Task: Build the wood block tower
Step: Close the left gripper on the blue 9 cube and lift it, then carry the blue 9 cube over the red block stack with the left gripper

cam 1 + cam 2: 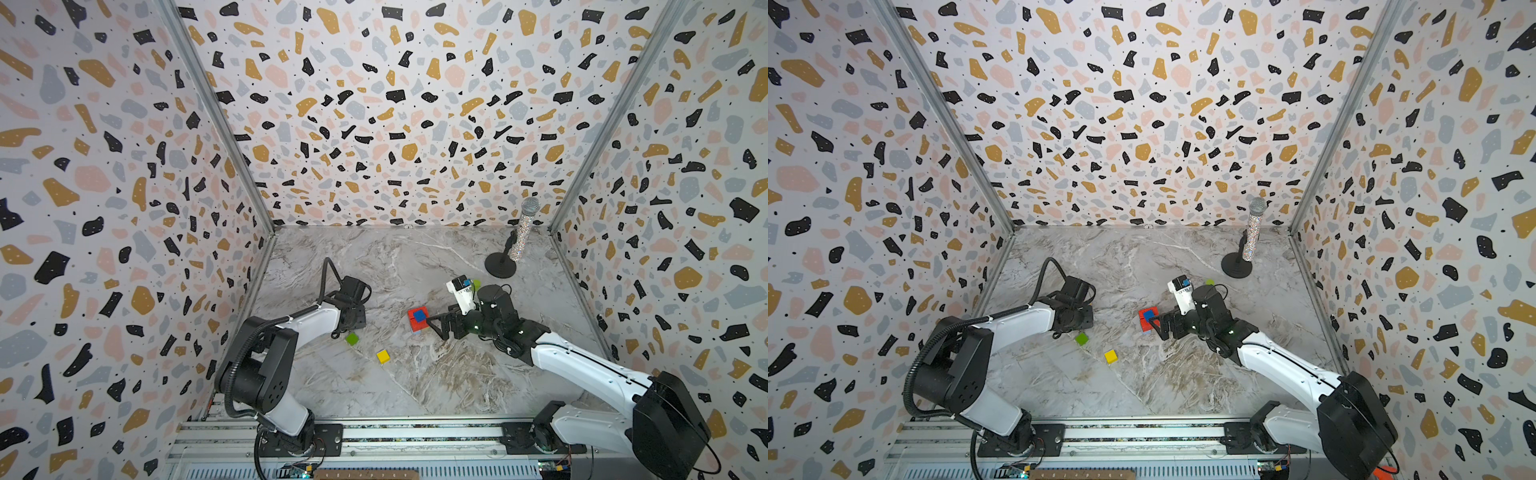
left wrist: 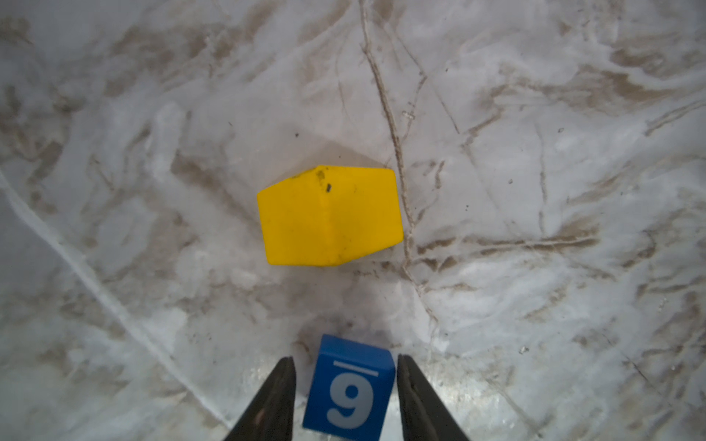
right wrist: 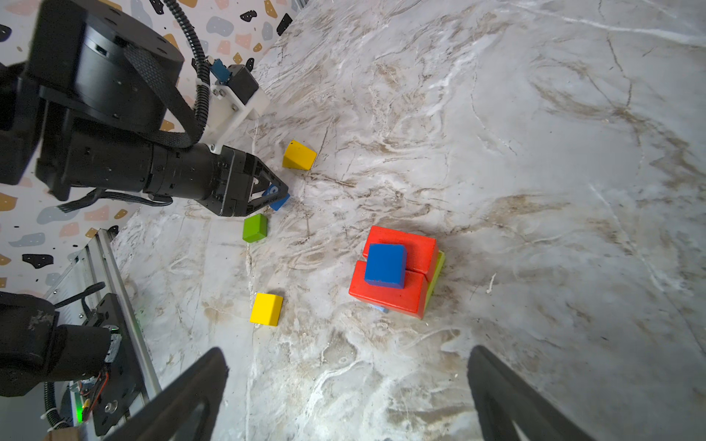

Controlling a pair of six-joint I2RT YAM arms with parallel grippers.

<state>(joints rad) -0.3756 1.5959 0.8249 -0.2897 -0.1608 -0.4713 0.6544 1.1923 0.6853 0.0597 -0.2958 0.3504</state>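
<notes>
Step judged: pick | blue "9" cube (image 2: pixel 349 393) was straddled by left gripper (image 2: pixel 345 359), jaws partly spread, gap seen at one side, nothing clamped | right gripper (image 3: pixel 349 353) was held wide open, empty, beside tower (image 1: pixel 417 320), just below centre in both top views, probably to steady it.

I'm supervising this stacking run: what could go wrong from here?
The left gripper has its fingers either side of the blue 9 block, with a gap on one side; closing off-centre could twist or slide it.
The green cube lies right beside that gripper and could get knocked on the lift.
The open right gripper sits close to the tower, whose top blue cube spans the seam between two red bricks; a nudge might topple it.
</notes>
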